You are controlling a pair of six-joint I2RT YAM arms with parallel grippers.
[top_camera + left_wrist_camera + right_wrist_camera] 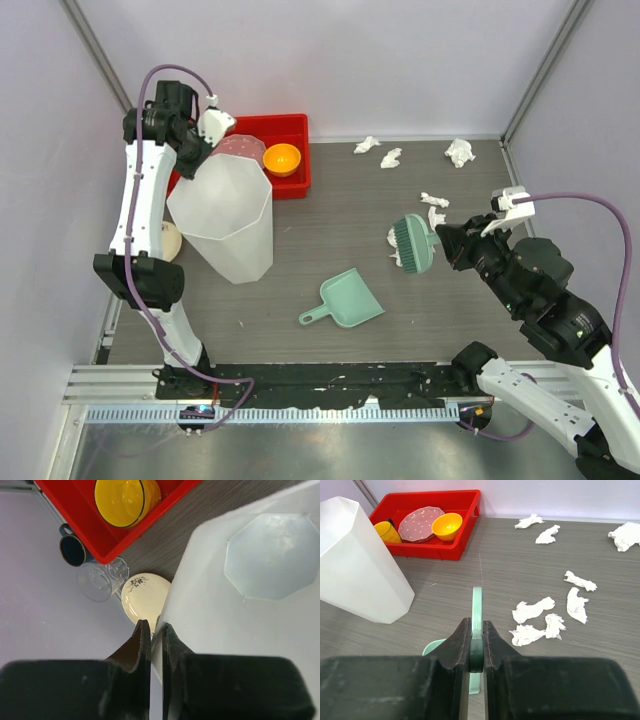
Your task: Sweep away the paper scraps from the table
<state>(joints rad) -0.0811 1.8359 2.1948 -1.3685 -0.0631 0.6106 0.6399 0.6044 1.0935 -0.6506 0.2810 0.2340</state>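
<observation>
- At the far left we see the left gripper (156, 634) clamped on the rim of the white bin (225, 215), one finger outside the wall and one inside. The bin stands on the table (330, 215).
- Just left of the bin, a cream plate (142, 597) lies on the table. A clear glass (100, 580) and a dark mug (72, 550) are next to it (the mug sits against the tray's outer wall).
- Behind the bin, the red tray (280, 119) holds a yellow bowl (281, 158) and a pink dish (240, 147).
- Near the middle, a green dustpan (345, 300) lies flat on the table, well apart from both arms.
- Right of the dustpan, we find the right gripper (476, 647) closed tight on the handle of a green brush (413, 243). The bristles do not touch the table.
- The paper scraps (437, 216) all lie on the table's right half. A loose cluster sits just beside the brush head. Three more wads lie along the far edge, the rightmost near the back corner.
</observation>
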